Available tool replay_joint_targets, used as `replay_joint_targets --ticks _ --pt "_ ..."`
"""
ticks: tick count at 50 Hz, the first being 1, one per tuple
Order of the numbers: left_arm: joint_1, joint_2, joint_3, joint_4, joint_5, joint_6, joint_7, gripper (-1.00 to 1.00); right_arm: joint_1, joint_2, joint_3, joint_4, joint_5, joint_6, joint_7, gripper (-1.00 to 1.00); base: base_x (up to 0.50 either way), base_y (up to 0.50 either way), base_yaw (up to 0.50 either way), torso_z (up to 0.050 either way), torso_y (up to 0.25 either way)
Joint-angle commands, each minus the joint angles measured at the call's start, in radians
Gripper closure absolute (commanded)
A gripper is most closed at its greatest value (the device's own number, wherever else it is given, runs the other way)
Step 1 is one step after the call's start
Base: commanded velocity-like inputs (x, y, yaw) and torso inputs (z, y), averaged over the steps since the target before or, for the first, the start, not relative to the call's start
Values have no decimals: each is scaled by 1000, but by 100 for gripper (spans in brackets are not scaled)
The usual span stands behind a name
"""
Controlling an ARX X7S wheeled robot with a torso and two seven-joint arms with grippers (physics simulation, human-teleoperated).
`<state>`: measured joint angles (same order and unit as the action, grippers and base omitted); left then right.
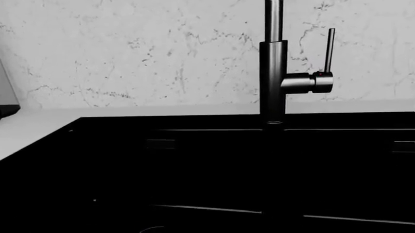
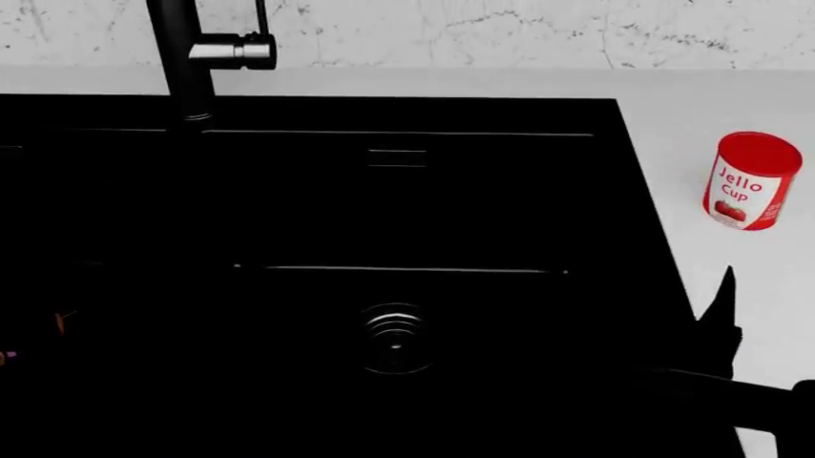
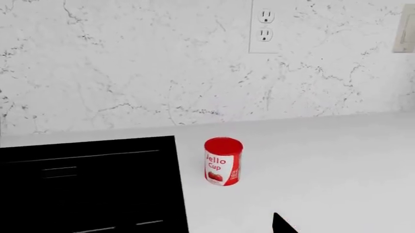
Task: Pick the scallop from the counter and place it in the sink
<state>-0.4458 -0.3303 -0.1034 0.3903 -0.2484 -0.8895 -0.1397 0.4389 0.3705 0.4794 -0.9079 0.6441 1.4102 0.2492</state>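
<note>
The black sink (image 2: 637,191) fills most of the head view, with its round ringed drain (image 2: 395,339) and black tap (image 2: 178,57). The sink (image 1: 116,160) and tap (image 1: 273,73) also show in the left wrist view. I cannot make out the scallop. A tiny orange-brown sliver (image 2: 59,322) shows at the left edge over the dark basin, too small to name. My left gripper is lost against the black sink. My right gripper (image 2: 713,324) hovers at the sink's right rim over the white counter (image 2: 764,277). One fingertip (image 3: 280,224) shows, far to one side, with nothing held.
A red jello cup (image 2: 751,181) stands on the counter right of the sink and also shows in the right wrist view (image 3: 223,161). A marble wall (image 3: 129,63) with a socket (image 3: 265,26) runs behind. A small purple speck (image 2: 6,358) shows at the far left edge.
</note>
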Motion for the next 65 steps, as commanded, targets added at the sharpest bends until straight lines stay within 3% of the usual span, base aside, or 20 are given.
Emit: replay_joint_targets --ticks 1,10,18,34,65 --pt "7 8 -10 -14 18 17 15 -100 51 5 107 -46 65 151 22 -100 0 0 0 0 0" --pt "13 6 -14 -6 15 17 11 -100 48 154 245 69 740 152 574 -100 0 0 0 0 0" --pt "13 4 -7 -7 17 17 7 -100 35 251 226 145 958 112 785 -100 0 0 0 0 0" --pt "26 3 -3 -18 15 34 5 -100 -41 384 242 191 1135 45 904 -100 0 0 0 0 0" --pt "33 1 4 -21 8 34 -4 -100 -218 445 309 249 1240 -16 934 -100 0 0 0 0 0"
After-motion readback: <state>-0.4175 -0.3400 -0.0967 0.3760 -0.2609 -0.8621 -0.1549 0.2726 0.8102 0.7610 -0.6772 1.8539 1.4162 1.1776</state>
